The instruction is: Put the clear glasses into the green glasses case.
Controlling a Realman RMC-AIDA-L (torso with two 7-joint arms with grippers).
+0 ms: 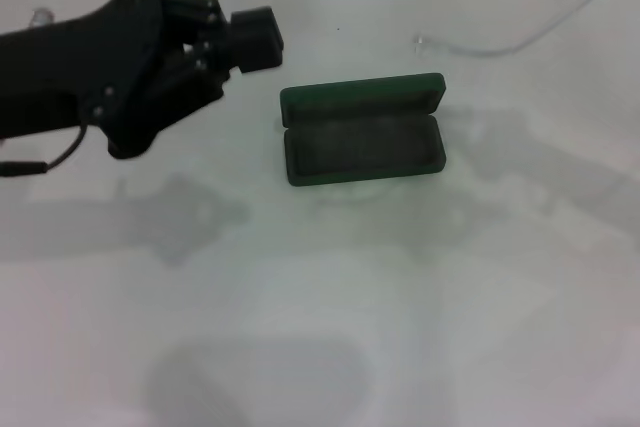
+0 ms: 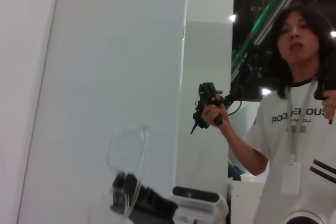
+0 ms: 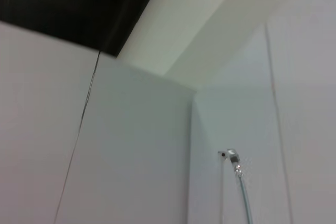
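Observation:
The green glasses case [image 1: 362,131] lies open on the white table, lid tilted back, its dark lining bare. My left gripper [image 1: 254,39] hovers above the table to the left of the case and a little behind it. In the left wrist view a clear lens of the clear glasses [image 2: 127,150] stands up between the black fingers [image 2: 122,188], so my right gripper is shut on them. Part of the glasses shows at the upper right of the head view. My right gripper shows at the bottom of the left wrist view.
A thin clear arm of the glasses shows at the head view's far right, its metal end [image 3: 232,157] also showing in the right wrist view. A person [image 2: 294,129] holding a handheld controller stands beyond the table. White wall panels rise behind.

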